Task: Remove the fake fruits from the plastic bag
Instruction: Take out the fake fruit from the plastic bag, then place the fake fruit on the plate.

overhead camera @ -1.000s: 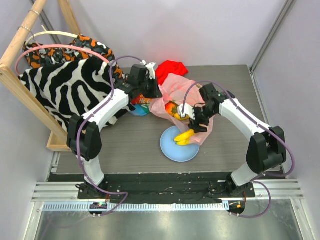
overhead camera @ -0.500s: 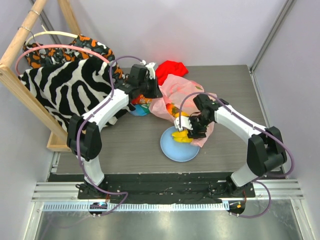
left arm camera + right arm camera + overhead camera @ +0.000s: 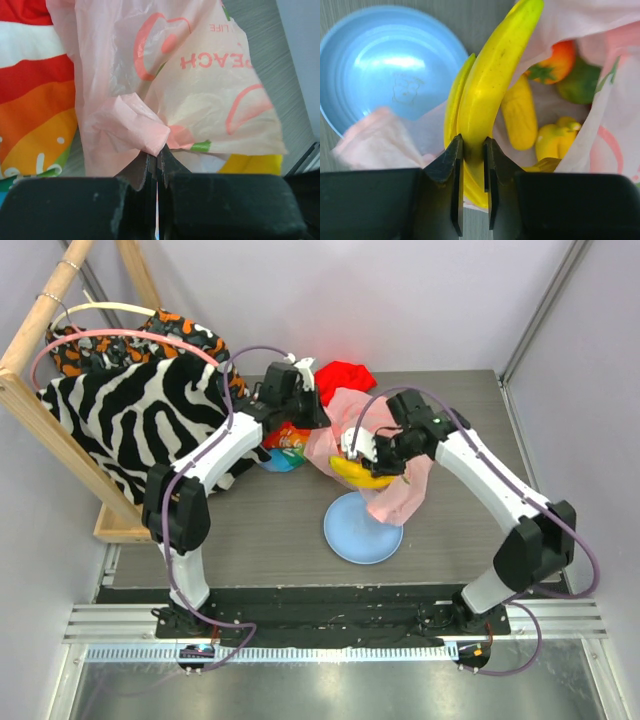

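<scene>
The right hand (image 3: 472,150) is now closed on the banana bunch (image 3: 492,75). Its two fingers are pinched on the lower part of the curved yellow fruit, with only a narrow gap left between them. A second ago the same hand was held wide over the bunch, which was lying low at the mouth of the plastic bag (image 3: 398,498), over the far edge of the blue plate (image 3: 350,535). The bunch is now seen raised off the plate, nearer the body of the bag and clear of the tabletop (image 3: 250,520). The grasp is therefore judged complete, and the first fruit is judged to be on its way out. A fold of pink film is still draped beside it and over the plate rim.

Inside the open bag, an orange-red fruit with green top (image 3: 555,60), a green fruit (image 3: 581,82) and further yellow pieces (image 3: 520,117) are left to be removed.

The left hand (image 3: 157,162) is shut on a gathered fold of the bag, as before; the bag is judged to be anchored by this hold. A rainbow-striped cloth (image 3: 35,115) lies beside it.
</scene>
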Robot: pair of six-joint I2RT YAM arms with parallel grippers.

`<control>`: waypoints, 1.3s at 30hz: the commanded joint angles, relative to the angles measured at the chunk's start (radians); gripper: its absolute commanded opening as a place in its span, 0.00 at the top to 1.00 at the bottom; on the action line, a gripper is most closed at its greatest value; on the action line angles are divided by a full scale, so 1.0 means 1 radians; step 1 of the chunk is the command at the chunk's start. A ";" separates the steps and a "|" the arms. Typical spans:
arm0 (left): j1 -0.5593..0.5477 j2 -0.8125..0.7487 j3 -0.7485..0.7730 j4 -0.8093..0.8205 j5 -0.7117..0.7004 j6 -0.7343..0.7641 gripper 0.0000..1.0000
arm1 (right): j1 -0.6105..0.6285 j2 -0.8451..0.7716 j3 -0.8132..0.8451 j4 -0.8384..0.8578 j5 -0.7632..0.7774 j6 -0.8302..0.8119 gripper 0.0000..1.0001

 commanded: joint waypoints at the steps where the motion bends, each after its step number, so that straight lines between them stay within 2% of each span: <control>1: 0.000 0.028 0.087 0.060 0.028 -0.026 1.00 | 0.025 -0.117 0.124 -0.015 -0.090 0.233 0.94; 3: 0.001 0.035 0.099 0.058 0.026 -0.028 1.00 | 0.039 -0.120 0.132 0.001 -0.127 0.352 0.94; 8: 0.012 0.042 0.128 0.057 0.025 -0.035 1.00 | 0.051 -0.088 0.153 0.052 -0.169 0.533 0.95; 12: 0.032 0.052 0.151 0.054 0.062 -0.057 1.00 | 0.052 -0.043 0.268 0.138 -0.204 0.740 0.96; 13: 0.038 0.051 0.150 0.060 0.066 -0.071 1.00 | 0.054 -0.034 0.311 0.143 -0.205 0.847 0.98; 15: 0.050 0.040 0.147 0.066 0.077 -0.084 1.00 | 0.059 0.000 0.337 0.106 -0.230 0.935 0.99; 17: 0.069 0.031 0.150 0.075 0.089 -0.089 1.00 | 0.077 0.016 0.319 0.080 -0.251 1.047 0.99; 20: 0.086 0.009 0.154 0.075 0.092 -0.082 1.00 | 0.103 -0.002 0.195 0.126 -0.245 1.202 0.99; 24: 0.092 -0.017 0.133 0.077 0.094 -0.069 1.00 | 0.169 -0.013 0.089 0.170 -0.153 1.271 0.99; 29: 0.092 -0.029 0.113 0.100 0.091 -0.083 1.00 | 0.184 0.014 -0.018 0.141 -0.069 1.376 0.99; 31: 0.092 -0.040 0.113 0.094 0.089 -0.075 1.00 | 0.192 0.013 -0.073 0.140 0.021 1.406 0.99; 35: 0.092 -0.067 0.094 0.091 0.079 -0.069 1.00 | 0.194 -0.002 -0.136 0.155 0.107 1.465 0.99; 39: 0.092 -0.084 0.068 0.109 0.088 -0.094 1.00 | 0.198 0.000 -0.182 0.178 0.092 1.492 0.99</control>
